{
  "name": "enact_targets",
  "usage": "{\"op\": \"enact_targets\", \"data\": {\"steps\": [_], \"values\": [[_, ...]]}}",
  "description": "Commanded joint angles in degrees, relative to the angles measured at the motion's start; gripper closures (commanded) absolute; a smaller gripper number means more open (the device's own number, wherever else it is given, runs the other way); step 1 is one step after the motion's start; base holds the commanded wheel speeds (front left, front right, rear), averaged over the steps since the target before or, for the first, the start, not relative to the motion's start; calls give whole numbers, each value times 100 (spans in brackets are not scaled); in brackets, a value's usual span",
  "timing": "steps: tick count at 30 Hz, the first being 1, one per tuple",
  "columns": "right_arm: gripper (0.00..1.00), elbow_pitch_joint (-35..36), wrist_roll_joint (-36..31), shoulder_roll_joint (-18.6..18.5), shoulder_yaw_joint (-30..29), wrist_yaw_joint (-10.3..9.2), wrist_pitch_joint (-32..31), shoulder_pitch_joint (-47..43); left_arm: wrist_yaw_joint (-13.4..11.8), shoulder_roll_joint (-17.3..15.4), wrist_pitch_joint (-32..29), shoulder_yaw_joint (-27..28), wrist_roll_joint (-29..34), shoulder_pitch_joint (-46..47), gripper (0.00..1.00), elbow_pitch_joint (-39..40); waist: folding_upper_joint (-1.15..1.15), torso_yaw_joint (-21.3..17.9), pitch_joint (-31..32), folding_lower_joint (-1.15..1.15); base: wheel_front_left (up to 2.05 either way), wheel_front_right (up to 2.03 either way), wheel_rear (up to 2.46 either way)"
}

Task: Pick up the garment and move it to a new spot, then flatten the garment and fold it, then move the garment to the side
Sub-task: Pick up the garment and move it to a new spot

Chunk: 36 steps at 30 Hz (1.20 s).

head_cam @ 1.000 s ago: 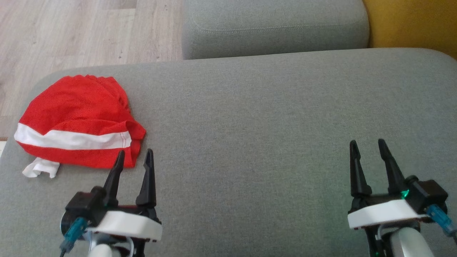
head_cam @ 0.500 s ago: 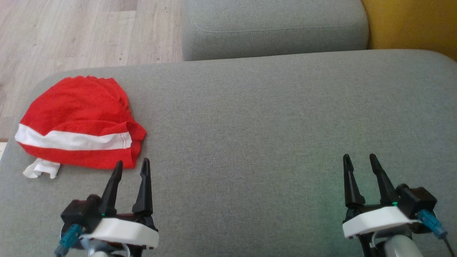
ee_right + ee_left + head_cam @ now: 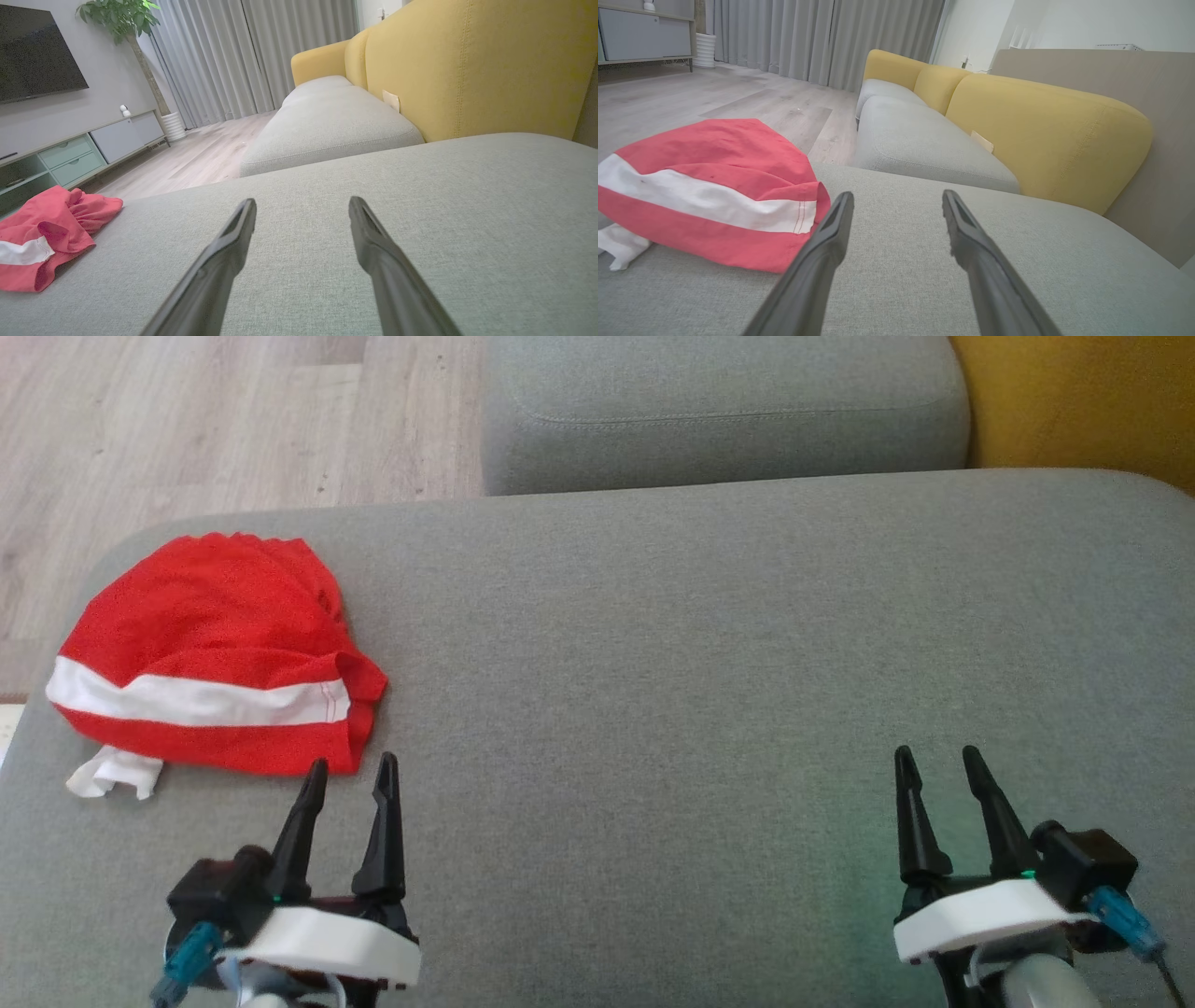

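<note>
Head view: red garment with a white stripe is lying in a compact, rumpled bundle at the left end of the grey seat cushion. Left gripper is hovering just beside its near hem, jaws spread, holding nothing. Right gripper is sitting well apart, also spread and empty.

Left wrist view: fingers are pointing past the garment's right edge, not touching.

Right wrist view: garment is lying far off left.

Judging: either nothing's begun or it's parked aside; can't tell which.

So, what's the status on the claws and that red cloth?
Left gripper, right gripper: open, empty. Garment on cushion, just ahead of left gripper. Nothing between.
</note>
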<state>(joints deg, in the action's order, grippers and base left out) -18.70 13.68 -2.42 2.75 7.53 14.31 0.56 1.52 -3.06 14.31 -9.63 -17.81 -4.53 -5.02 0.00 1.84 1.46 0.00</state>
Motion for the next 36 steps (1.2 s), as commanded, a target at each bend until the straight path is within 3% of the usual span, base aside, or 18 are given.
{"op": "enact_targets", "data": {"steps": [1, 8, 28, 36], "values": [[0, 156, 38, -45, 152, -4, 69, 264, -30, 18, 69, 157, -23, 251, 0, 163, 0, 23, -1, 0, 0, 0, 0], [0, 121, 68, -45, 253, -4, 69, 250, -69, 18, 69, 185, -13, 275, 0, 123, 0, 291, 14, 0, 0, 0, 0], [0, 30, 308, -45, 757, -4, 69, 155, -51, 18, 69, 574, 208, 186, 0, 79, 0, 1552, 177, 0, 0, 0, 0], [0, 23, 365, -45, 789, -4, 69, 135, 15, 18, 69, 698, 265, 146, 0, 73, 0, 1778, 192, 0, 0, 0, 0]]}}
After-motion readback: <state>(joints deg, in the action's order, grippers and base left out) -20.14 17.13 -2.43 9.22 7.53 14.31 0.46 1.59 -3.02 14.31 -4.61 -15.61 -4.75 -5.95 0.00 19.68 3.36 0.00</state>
